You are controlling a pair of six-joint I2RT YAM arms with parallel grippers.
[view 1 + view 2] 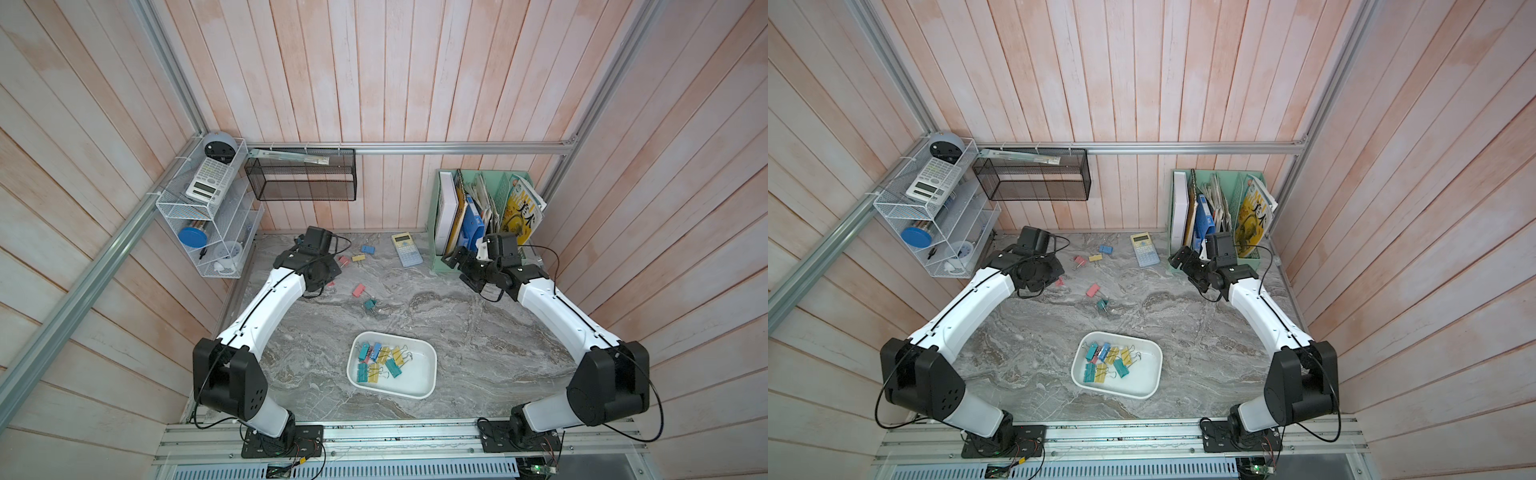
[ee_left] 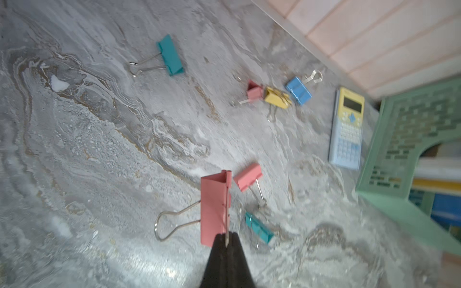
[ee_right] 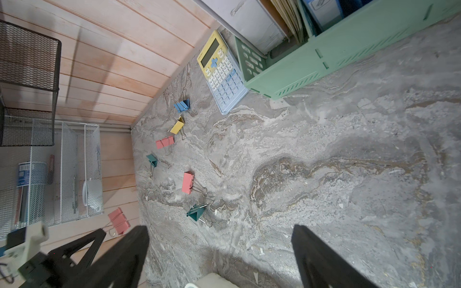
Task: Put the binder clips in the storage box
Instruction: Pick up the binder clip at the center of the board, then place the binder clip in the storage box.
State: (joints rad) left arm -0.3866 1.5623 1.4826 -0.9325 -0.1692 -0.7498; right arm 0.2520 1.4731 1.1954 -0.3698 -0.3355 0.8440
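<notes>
1. My left jaws are clenched on one wire handle of a pink binder clip (image 2: 213, 209). The wire is pinched edge-on at the very tips. The clip's body sticks out beyond them and the second handle is splayed free. The wire gives a thin, sure purchase; I judge the body too wide and slick for a tip grip.
2. This clip is held near 10 o'clock, well above the tabletop (image 1: 478, 340). In the right wrist view it shows against the wall boards, so I judge it lifted clear.
3. My right jaws are spread wide and empty, touching nothing. They hover near 2 o'clock, just beside the green file holder (image 3: 299, 72), out of the left arm's path.
4. The storage box (image 1: 417, 372) is at 6 o'clock, near my bases, where either arm can reach it. A cluster of clips (image 1: 380, 361) lies inside, crowded toward its 9 o'clock side.
5. Six loose clips lie between 11 and 12 o'clock, among them a teal clip (image 2: 171, 55) and a blue clip (image 2: 298, 90). A calculator (image 2: 348, 129) lies at 1 o'clock.
6. Next, I judge: carry the clip to 6 o'clock and release it low over the box. It may swing on its wire.
</notes>
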